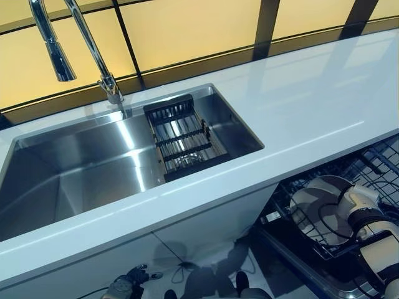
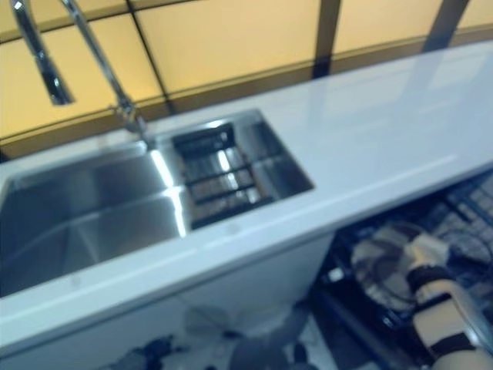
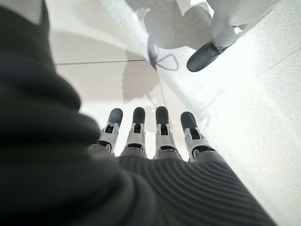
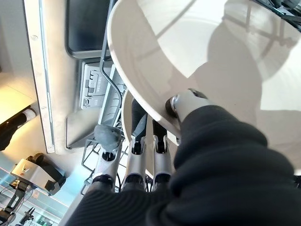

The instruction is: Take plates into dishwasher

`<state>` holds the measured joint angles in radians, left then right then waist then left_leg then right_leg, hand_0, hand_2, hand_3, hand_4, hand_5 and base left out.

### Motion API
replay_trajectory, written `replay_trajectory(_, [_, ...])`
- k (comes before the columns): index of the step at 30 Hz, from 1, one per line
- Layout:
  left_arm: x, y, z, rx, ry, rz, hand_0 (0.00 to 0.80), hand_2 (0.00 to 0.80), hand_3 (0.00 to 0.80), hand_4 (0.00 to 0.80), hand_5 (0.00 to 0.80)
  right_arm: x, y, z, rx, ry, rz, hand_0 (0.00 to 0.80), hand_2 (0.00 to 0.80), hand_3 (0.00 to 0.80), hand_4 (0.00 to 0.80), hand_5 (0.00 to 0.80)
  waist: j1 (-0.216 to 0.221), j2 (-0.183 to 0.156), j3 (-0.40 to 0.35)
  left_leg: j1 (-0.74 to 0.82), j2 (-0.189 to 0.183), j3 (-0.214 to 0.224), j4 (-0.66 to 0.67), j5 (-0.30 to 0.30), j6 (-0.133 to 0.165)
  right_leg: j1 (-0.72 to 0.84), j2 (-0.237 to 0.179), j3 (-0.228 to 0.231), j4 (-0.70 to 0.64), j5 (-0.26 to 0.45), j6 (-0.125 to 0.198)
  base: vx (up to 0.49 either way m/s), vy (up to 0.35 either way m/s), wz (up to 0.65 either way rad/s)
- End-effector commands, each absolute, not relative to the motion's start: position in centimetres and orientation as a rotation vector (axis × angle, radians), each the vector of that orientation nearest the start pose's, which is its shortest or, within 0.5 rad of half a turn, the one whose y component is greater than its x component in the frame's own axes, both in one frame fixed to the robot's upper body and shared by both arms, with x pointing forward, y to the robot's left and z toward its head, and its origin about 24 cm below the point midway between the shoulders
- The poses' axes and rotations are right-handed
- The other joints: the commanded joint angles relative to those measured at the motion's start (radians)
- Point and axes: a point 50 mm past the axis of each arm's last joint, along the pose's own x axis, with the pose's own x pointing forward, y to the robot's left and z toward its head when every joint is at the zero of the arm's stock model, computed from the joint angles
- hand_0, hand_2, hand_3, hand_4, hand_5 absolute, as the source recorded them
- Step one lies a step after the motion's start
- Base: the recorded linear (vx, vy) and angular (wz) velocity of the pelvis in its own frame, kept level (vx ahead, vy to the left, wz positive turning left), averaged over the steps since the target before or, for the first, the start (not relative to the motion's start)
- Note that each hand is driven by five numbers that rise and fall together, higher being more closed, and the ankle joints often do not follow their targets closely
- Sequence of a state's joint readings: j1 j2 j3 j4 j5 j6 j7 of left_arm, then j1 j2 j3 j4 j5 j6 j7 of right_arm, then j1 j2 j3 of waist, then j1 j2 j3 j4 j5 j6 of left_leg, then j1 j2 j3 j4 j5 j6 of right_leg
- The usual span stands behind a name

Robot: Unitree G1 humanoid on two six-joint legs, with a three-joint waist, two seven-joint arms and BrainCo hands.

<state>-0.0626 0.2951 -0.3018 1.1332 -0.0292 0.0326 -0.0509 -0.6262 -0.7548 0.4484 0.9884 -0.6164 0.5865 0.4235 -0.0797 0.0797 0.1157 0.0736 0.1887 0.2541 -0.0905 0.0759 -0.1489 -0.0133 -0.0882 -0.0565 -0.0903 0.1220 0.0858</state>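
A white plate [image 4: 211, 56] stands on edge in the dishwasher's lower wire rack [image 1: 374, 162], below the counter at the right. My right hand [image 4: 186, 101] pinches its rim, with the thumb on the inner face and the fingers [image 4: 141, 141] behind it. From the head views the plate [image 1: 315, 202] shows among the rack's tines with my right arm reaching down to it. My left hand [image 1: 124, 286] hangs low beside the cabinet front, its fingers [image 3: 162, 132] straight and holding nothing.
A white counter [image 1: 312, 106] runs above the open dishwasher. To the left lies a steel sink [image 1: 75, 180] with a tall faucet [image 1: 93, 50] and a black drain rack [image 1: 181, 134] at its right end. More rack wires [image 4: 108, 80] stand close by the plate.
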Motion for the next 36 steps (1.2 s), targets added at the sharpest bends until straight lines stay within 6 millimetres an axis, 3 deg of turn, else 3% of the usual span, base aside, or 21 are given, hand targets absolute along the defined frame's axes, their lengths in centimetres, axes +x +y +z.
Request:
replay_trajectory(1, [15.4,24.7,-13.7,0.519,1.097,-0.153,0.000,0.000,0.000,0.000,0.000,30.6,-35.7,5.9,-1.304,1.235,-0.096,0.116,0.116,0.116,0.116,0.116,0.021,-0.072,0.025,0.045,0.008,-0.052,0.003,-0.064,0.008,-0.019,-0.079,0.010,0.003,-0.026,0.074,0.000,0.000,0.00])
replay_trajectory(2, [15.4,24.8,-13.7,0.521,1.097,-0.153,0.000,0.000,0.000,0.000,0.000,30.6,-35.8,6.0,-1.300,1.237,-0.098,0.000,0.000,0.000,0.000,0.000,0.021,-0.073,0.024,0.044,0.008,-0.052,0.003,-0.064,0.008,-0.020,-0.079,0.010,0.003,-0.026,0.074,0.000,0.000,0.00])
replay_trajectory(12, [15.4,25.1,-13.7,0.527,1.097,-0.153,0.000,0.000,0.000,0.000,0.000,30.1,-37.1,6.9,-1.267,1.265,-0.122,0.000,0.000,0.000,0.000,0.000,0.018,-0.085,0.019,0.049,0.010,-0.052,0.003,-0.065,0.009,-0.016,-0.073,0.018,0.003,-0.027,0.075,0.000,0.000,0.00])
replay_trajectory(20, [15.2,25.7,-13.6,0.531,1.107,-0.133,0.000,0.000,0.000,0.000,0.000,29.7,-38.7,8.9,-1.237,1.261,-0.148,0.000,0.000,0.000,0.000,0.000,0.003,-0.102,0.015,0.057,0.013,-0.042,0.003,-0.067,0.007,-0.014,-0.068,0.029,0.003,-0.026,0.076,0.000,0.000,0.00])
replay_trajectory(27, [14.8,26.5,-13.4,0.523,1.119,-0.086,0.000,0.000,0.000,0.000,0.000,29.0,-40.7,12.9,-1.178,1.238,-0.194,0.000,0.000,0.000,0.000,0.000,-0.034,-0.135,0.008,0.070,0.017,-0.019,0.003,-0.071,0.005,-0.017,-0.056,0.053,0.003,-0.020,0.077,0.002,0.000,-0.01])
replay_trajectory(33, [13.9,27.5,-13.5,0.518,1.139,-0.008,0.000,0.000,0.000,0.000,0.000,28.1,-42.0,16.9,-1.085,1.069,-0.269,0.000,0.000,0.000,0.000,0.000,-0.070,-0.159,0.001,0.083,0.019,0.004,0.003,-0.072,0.005,-0.010,-0.049,0.071,0.003,-0.016,0.076,0.047,-0.019,-0.10])
replay_trajectory(36, [13.4,28.3,-13.4,0.533,1.167,0.024,0.000,0.000,0.000,0.000,0.000,26.9,-42.9,17.7,-1.045,1.014,-0.327,0.000,0.000,0.000,0.000,0.000,-0.086,-0.163,0.000,0.080,0.018,0.012,0.003,-0.072,0.007,-0.010,-0.048,0.073,0.003,-0.014,0.077,0.013,-0.048,-0.05])
